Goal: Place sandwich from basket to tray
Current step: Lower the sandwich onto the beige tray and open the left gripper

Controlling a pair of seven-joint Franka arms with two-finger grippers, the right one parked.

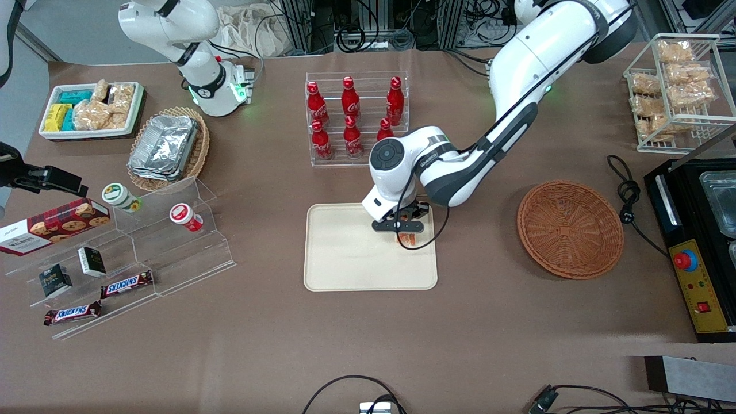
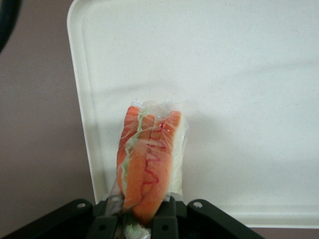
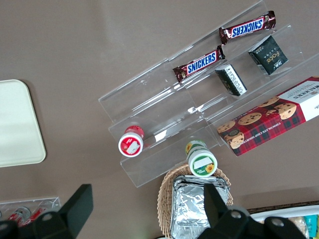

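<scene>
Sandwich [image 2: 149, 164] in pincer [image 1: 405, 229] — over tray [image 1: 345, 259]

Clear-wrapped triangular sandwich [image 2: 149, 164], orange and green filling showing, sits pinched in the black gripper [image 1: 403, 229] over the flat cream plastic tray [image 1: 345, 259], near its edge. The round reddish-brown wicker basket [image 1: 569, 229] lies toward the working arm's end.

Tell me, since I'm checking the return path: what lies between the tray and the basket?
Only bare table lies between the tray and the basket, as the front view shows. The end effector holds the sandwich above the tray's edge nearest the basket.
</scene>
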